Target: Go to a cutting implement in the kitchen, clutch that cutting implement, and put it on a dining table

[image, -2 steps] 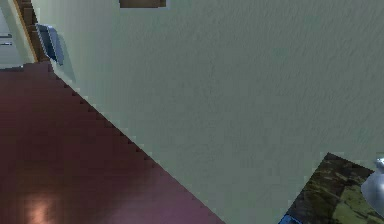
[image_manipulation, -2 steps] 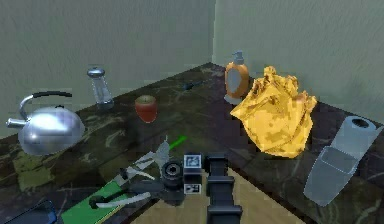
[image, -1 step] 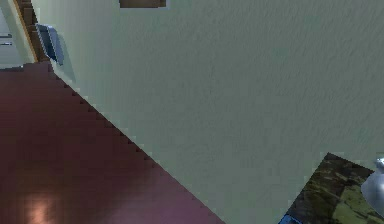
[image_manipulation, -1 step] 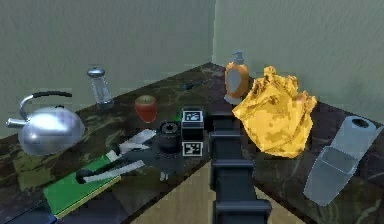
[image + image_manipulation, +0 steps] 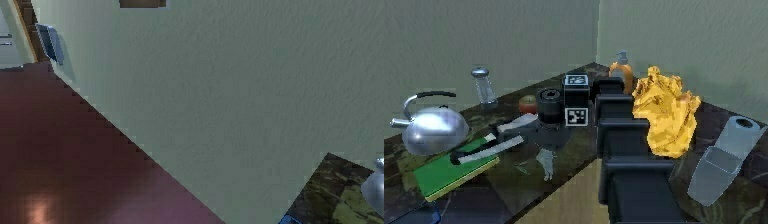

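Note:
On the dark countertop (image 5: 574, 165) lies a green book. My gripper's pale fingers with black tips reach over it. My arm (image 5: 624, 150) reaches out over the counter, with two white marker squares (image 5: 576, 98) at its far end. The gripper (image 5: 524, 123) sits left of them, above the counter near the book. I cannot tell whether it holds anything.
A shiny kettle (image 5: 432, 128) stands left of the book, also seen at the forward view's right edge (image 5: 376, 185). A glass shaker (image 5: 482, 85), a reddish fruit (image 5: 529, 102), an orange bottle (image 5: 621, 72), a crumpled yellow object (image 5: 666, 112) and a paper roll (image 5: 724, 160) crowd the counter. Ahead is a pale wall (image 5: 230, 90) and dark red floor (image 5: 70, 150).

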Robot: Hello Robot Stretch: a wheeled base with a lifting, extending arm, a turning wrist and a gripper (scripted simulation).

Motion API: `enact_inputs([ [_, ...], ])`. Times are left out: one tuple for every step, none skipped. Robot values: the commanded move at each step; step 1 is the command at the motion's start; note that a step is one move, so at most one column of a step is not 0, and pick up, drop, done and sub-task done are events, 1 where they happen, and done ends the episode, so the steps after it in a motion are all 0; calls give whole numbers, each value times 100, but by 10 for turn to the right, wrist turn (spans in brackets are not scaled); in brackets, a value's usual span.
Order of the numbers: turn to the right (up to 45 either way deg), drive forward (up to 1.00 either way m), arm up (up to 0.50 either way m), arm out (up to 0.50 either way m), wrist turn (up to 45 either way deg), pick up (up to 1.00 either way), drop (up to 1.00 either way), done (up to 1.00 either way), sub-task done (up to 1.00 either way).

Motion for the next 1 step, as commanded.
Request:
enact_inputs([
  [0, 0, 0, 0, -450, 0, 0, 0, 0],
])
